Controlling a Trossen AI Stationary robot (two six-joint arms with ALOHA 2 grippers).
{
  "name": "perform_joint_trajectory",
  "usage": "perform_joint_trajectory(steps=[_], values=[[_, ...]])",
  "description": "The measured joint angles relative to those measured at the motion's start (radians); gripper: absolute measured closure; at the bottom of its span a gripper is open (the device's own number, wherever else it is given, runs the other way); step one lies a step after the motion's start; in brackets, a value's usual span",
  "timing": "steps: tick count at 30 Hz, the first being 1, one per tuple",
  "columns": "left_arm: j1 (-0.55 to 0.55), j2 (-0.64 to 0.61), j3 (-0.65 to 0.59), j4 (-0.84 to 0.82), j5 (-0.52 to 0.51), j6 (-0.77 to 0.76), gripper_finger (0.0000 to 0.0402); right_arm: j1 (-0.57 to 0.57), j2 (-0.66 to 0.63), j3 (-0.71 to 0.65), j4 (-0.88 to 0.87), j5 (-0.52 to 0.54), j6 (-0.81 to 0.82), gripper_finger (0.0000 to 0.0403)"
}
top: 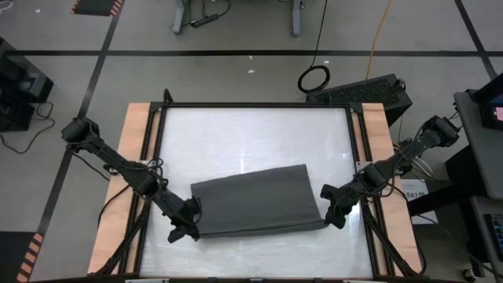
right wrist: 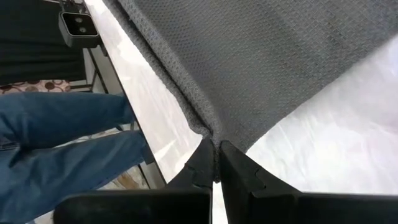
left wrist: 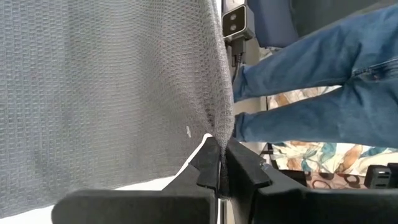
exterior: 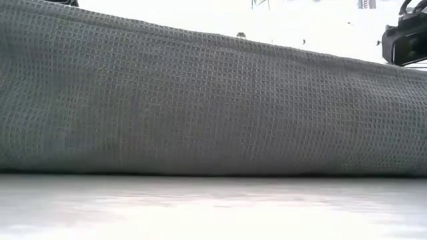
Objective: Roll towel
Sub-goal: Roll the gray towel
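The dark grey towel [top: 255, 203] lies folded on the white table top, a wide band near the table's front; it fills the low view [exterior: 200, 100]. My left gripper [top: 189, 224] is shut on the towel's near left corner. My right gripper [top: 334, 216] is shut on its near right corner. No white tag shows. My left gripper pinches the towel's near left corner [left wrist: 217, 127] between its two fingers, coming from the table's left. The cloth spreads away from the fingertips [left wrist: 208, 158]. My right gripper pinches the towel's near right corner [right wrist: 208, 127] between its two fingers [right wrist: 205, 162], coming from the table's right.
The white table top [top: 251, 134] has bare room behind the towel. Wooden side strips [top: 134, 157] and a dark frame edge the table. A person in blue jeans [left wrist: 311, 74] stands beyond the table's near side; the low camera [right wrist: 78, 25] sits there too.
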Motion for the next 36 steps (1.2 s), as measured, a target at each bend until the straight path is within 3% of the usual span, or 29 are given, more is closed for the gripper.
perform_joint_trajectory(steps=[12,18,26,30,36], values=[[-0.007,0.003,0.0,0.007,-0.107,0.0,0.0385,0.0,0.0,0.0,-0.133,-0.009,0.047,0.0399],[-0.008,0.003,0.0,0.05,-0.11,0.001,0.0382,0.0,0.0,0.0,-0.128,0.002,0.06,0.0399],[-0.024,0.003,0.006,0.118,-0.147,0.004,0.0301,0.0,0.0,0.0,-0.091,0.025,0.026,0.0397],[-0.053,0.003,0.006,0.118,-0.147,-0.014,0.0257,0.0,0.0,0.0,-0.048,0.017,0.001,0.037],[-0.067,0.003,0.007,0.073,-0.181,-0.083,0.0232,0.0,-0.001,0.0,0.001,-0.12,-0.026,0.0291]])
